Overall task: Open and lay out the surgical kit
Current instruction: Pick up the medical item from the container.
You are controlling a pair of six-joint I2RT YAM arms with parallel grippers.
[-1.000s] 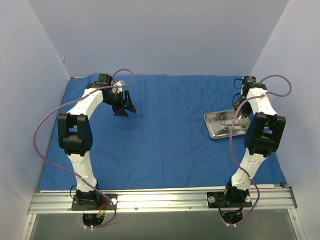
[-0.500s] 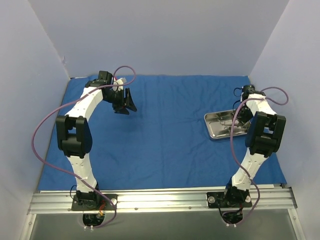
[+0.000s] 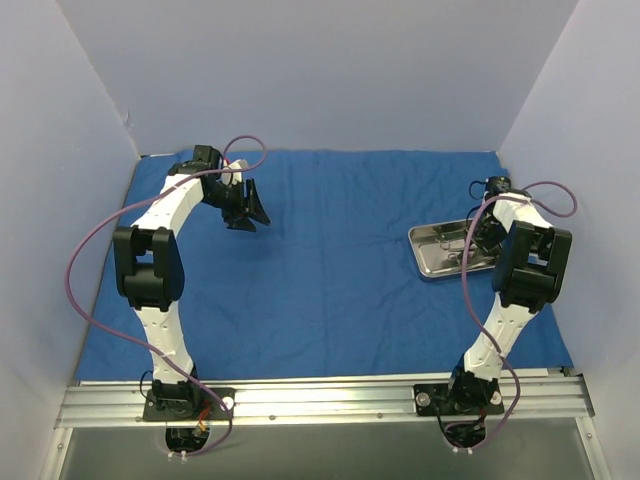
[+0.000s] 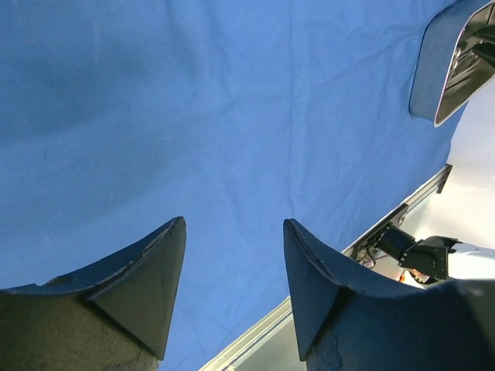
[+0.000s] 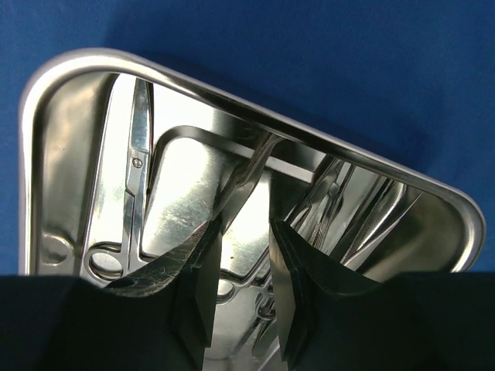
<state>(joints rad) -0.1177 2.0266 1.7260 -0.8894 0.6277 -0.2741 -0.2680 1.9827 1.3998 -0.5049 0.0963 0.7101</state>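
The royal-blue cloth (image 3: 330,280) lies spread flat over the table. The steel tray (image 3: 432,262) sits on it at the right, with several thin silver scissor-handled instruments (image 5: 136,154) inside. My right gripper (image 3: 481,236) is down at the tray's right end. In the right wrist view its fingers (image 5: 245,224) stand a little apart inside the tray (image 5: 232,97), over ring handles, gripping nothing. More instruments (image 5: 352,209) lie to the right of them. My left gripper (image 3: 246,212) hangs open and empty above the cloth's far left part (image 4: 234,222).
Lilac walls close in the left, back and right sides. A metal rail (image 3: 320,395) with both arm bases runs along the near edge. The left wrist view shows the tray's corner (image 4: 456,69) far off at the upper right.
My right gripper has come down and nearer, into the tray's right end. My left gripper has shifted only slightly and stays open.
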